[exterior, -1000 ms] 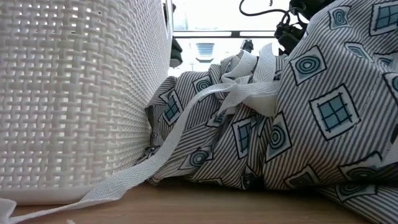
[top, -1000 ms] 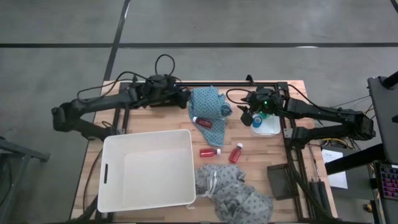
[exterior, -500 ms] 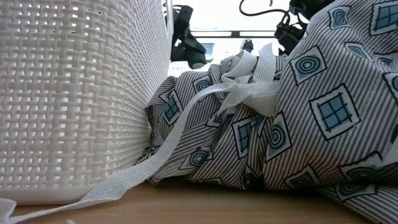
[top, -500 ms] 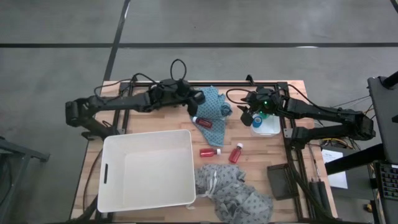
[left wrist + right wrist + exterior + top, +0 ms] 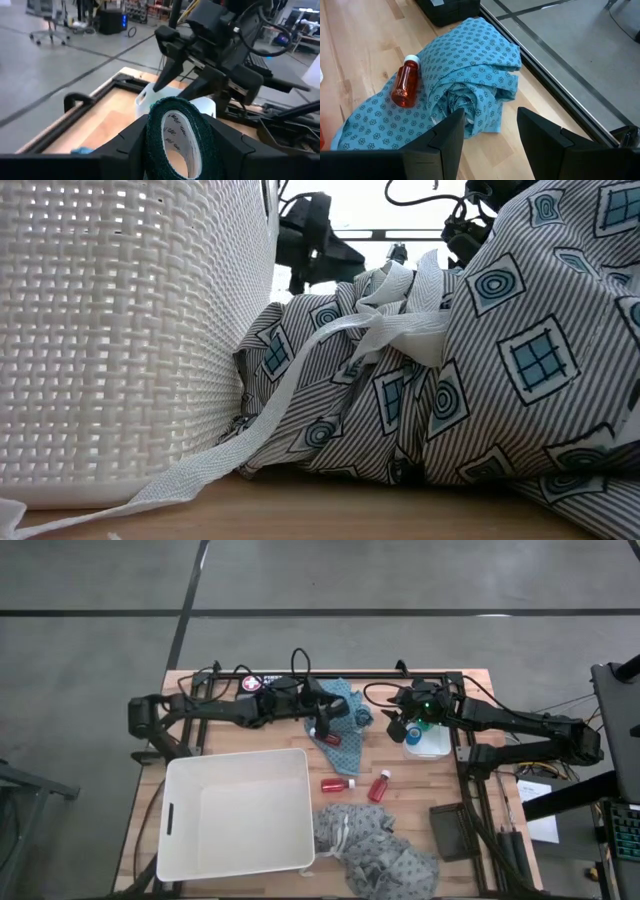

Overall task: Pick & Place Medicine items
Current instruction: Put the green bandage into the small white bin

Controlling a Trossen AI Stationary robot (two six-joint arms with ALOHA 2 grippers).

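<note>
My left gripper (image 5: pixel 325 725) hovers over the light-blue dotted cloth (image 5: pixel 338 703) and is shut on the teal-green roll (image 5: pixel 176 136). One red bottle with a white cap (image 5: pixel 326 738) lies on its side on that cloth and also shows as the bottle (image 5: pixel 406 85) ahead of my right gripper. Two more red bottles (image 5: pixel 337 783) (image 5: pixel 380 785) lie on the bare wood. My right gripper (image 5: pixel 398 728) waits open beside a white tub (image 5: pixel 430 743), its gripper (image 5: pixel 490 125) facing the cloth (image 5: pixel 465 75). I cannot make out what the blue round piece at the white tub is. My left gripper pinches the teal-green roll by its outer rim (image 5: pixel 150 125), one finger (image 5: pixel 125 145) on each side of the roll. The roll stands on edge between the fingers with its hole toward the wrist camera. In the low view the gripper (image 5: pixel 310 235) hangs above the cloths.
A large white woven basket (image 5: pixel 235 756) fills the near left of the table and shows as a wall (image 5: pixel 120 330) in the low view. A crumpled grey patterned cloth (image 5: pixel 380 852) lies near it at the near edge. A dark flat block (image 5: pixel 447 830) sits at the right.
My left arm has stretched toward the table's right and a little toward the near edge, from beside the blue cloth's left end to over the cloth. It has kept hold of the roll. In the low view its gripper has come into sight and grown larger. My right arm has stayed still.
</note>
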